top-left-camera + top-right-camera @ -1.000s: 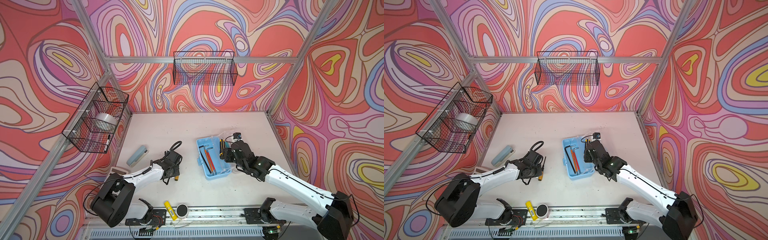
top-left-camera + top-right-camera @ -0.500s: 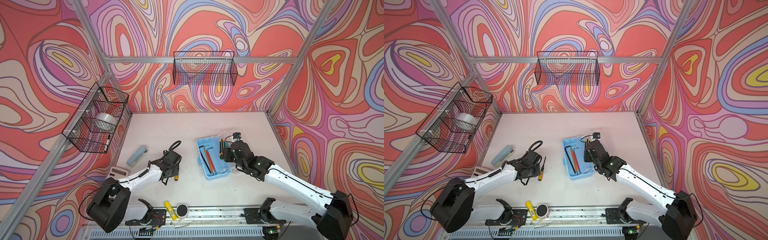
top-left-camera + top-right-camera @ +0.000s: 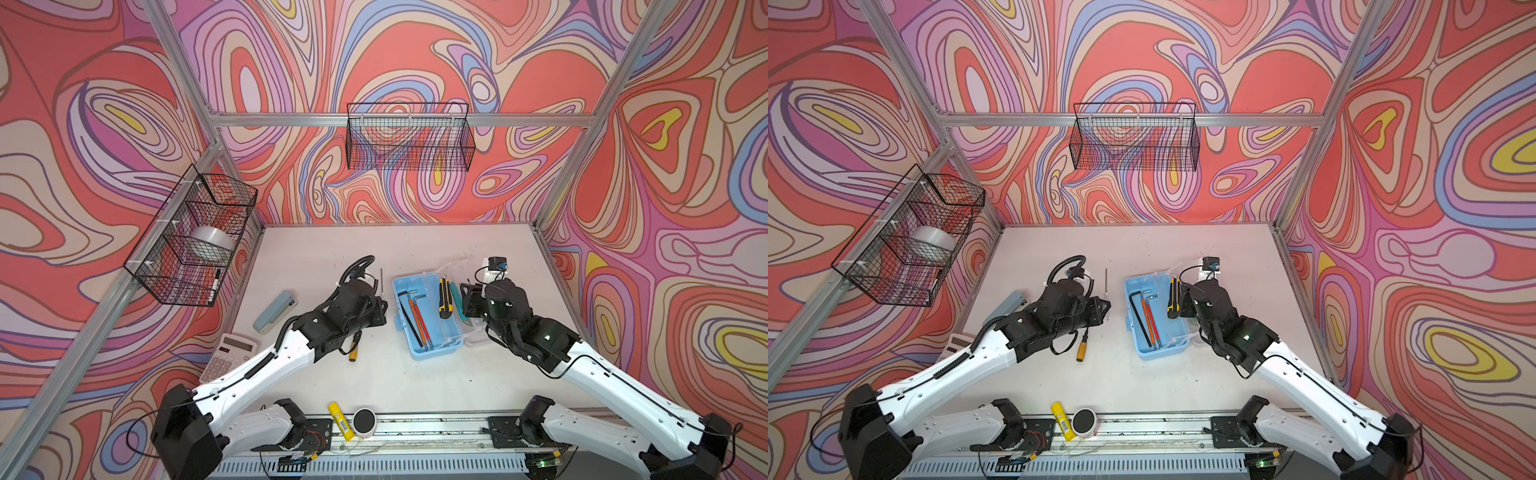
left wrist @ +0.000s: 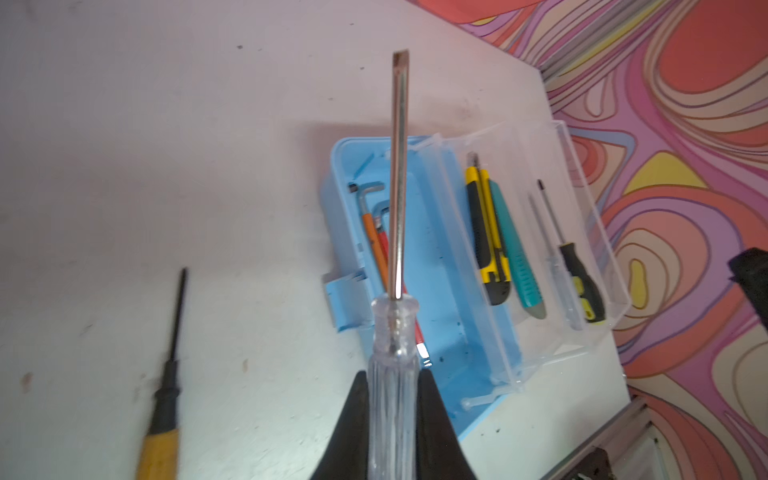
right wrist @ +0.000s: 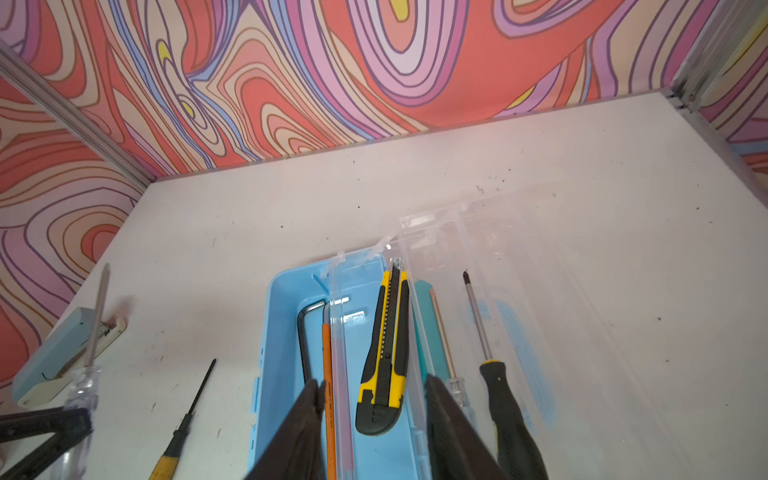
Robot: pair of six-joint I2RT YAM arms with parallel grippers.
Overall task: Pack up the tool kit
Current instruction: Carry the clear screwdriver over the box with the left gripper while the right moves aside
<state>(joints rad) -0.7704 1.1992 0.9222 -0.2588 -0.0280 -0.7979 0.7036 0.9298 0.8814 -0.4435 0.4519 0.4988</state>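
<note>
Two claws work over the table [image 3: 332, 241]. The left claw [image 4: 394, 376] is clamped on the clear handle of a flat-tip screwdriver [image 4: 398, 187], whose shaft sticks straight out ahead of the fingers. The right claw [image 5: 373, 382] hangs part open high up, to the right of a yellow knife [image 5: 388, 332], without touching it. The blue case [image 3: 432, 353] sits between the arms, closer to the right one, with hex keys [image 3: 415, 320] inside. Its clear lid [image 4: 582, 166] lies folded open beside it, holding the yellow knife, a teal knife [image 4: 519, 257] and a black-handled screwdriver [image 4: 582, 282]. A yellow-handled screwdriver [image 4: 160, 436] lies loose on the table near the left arm.
</note>
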